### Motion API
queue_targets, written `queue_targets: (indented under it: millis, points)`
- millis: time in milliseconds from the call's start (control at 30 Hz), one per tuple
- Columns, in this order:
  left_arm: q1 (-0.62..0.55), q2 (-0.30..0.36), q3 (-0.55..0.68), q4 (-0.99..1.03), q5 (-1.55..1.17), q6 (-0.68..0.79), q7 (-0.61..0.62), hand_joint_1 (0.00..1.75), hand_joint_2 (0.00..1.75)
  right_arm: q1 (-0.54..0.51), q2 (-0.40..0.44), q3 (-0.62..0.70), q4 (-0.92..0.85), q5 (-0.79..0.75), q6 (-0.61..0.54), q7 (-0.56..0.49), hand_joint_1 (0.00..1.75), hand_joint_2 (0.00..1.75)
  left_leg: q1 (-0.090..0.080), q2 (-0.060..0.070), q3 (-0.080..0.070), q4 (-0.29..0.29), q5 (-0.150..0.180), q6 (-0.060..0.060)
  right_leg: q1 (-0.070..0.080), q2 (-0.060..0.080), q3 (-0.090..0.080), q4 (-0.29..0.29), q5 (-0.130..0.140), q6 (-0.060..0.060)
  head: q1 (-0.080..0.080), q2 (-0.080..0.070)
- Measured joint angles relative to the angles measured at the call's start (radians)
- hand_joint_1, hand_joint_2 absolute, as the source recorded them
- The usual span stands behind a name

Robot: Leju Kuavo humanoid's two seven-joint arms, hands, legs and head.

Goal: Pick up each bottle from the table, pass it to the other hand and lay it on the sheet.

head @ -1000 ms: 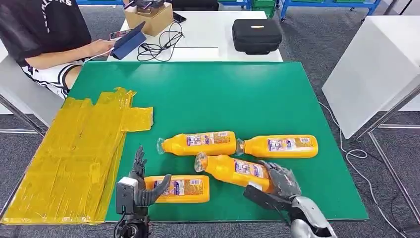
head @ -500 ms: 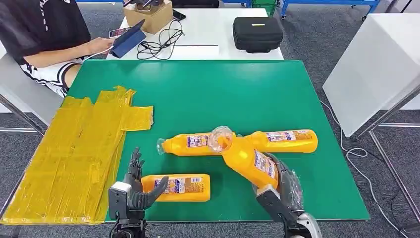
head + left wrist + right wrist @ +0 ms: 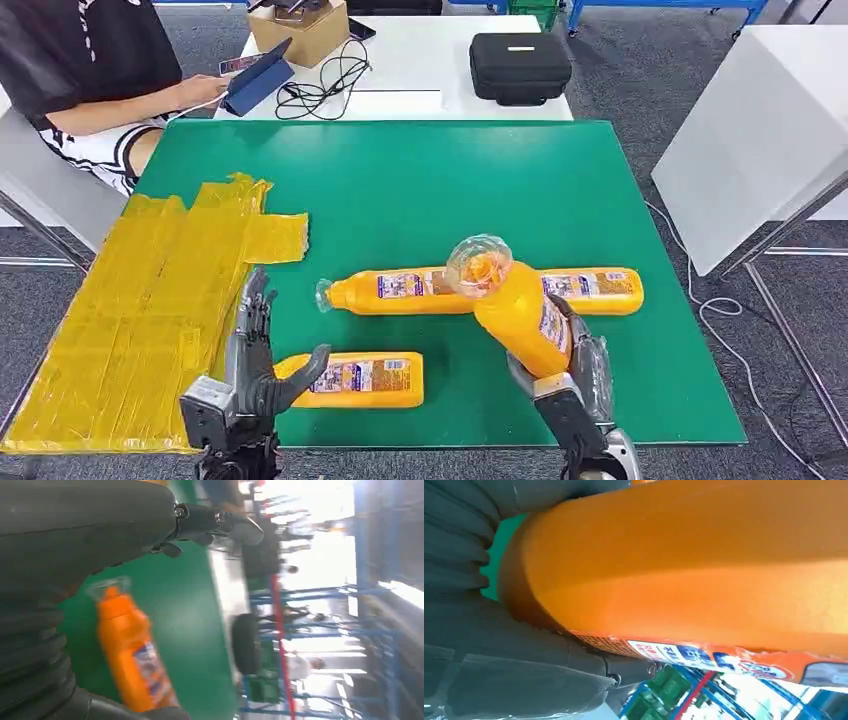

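**Ana:** Starting with the head view, what does the right hand (image 3: pixel 570 385) have?

**Ben:** It grips the lower body of an orange bottle (image 3: pixel 520 315), lifted clear of the green table (image 3: pixel 450 190). The bottle's long axis tilts up and away from that hand, and its clear cap (image 3: pixel 478 264) leans toward the robot's left.

**Ana:** And the left hand (image 3: pixel 250 375)?

**Ben:** Empty, fingers spread and pointing away from the robot. The lifted bottle is well apart from it, off toward the right hand. A second bottle (image 3: pixel 352 379) lies flat just beside its thumb. Two more lie end to end farther out, one capped at the left (image 3: pixel 395 290), one (image 3: pixel 600 288) partly behind the lifted bottle. The yellow sheet (image 3: pixel 140 310) spreads on the left hand's outer side, so the left arm is the nearer one to it.

**Ana:** The left wrist view?

**Ben:** Blurred. An orange bottle (image 3: pixel 132 650) stands out against green beyond the open fingers (image 3: pixel 220 522); I judge it the farther one capped at the left.

**Ana:** The right wrist view?

**Ben:** Orange bottle wall (image 3: pixel 684 565) pressed against grey fingers (image 3: pixel 524 660), firmly held.

**Ana:** The room?

**Ben:** A seated person (image 3: pixel 90 70) at a white table with a black case (image 3: pixel 520 68).
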Motion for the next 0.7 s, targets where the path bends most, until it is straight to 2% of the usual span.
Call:
queue_targets:
  millis: [300, 700]
  points:
    - [-0.027, 0.059, -0.075, -0.151, -0.022, -0.135, 0.027, 0.0, 1.75, -0.04, 0.041, 0.005, 0.016, -0.068, -0.007, -0.107, 1.75, 1.75, 0.0, 0.0, 0.0, 0.0, 0.001, 0.001, -0.001, 0.0, 0.0, 0.0, 0.0, 0.0, 0.0, 0.0]
    - [-0.101, 0.1, -0.185, -0.163, -0.004, -0.184, 0.063, 0.0, 1.75, -0.157, 0.062, 0.067, 0.085, -0.052, -0.022, -0.114, 1.75, 1.75, 0.0, 0.0, -0.001, 0.0, 0.001, 0.001, -0.001, 0.0, 0.0, 0.0, 0.0, 0.0, 0.0, 0.0]
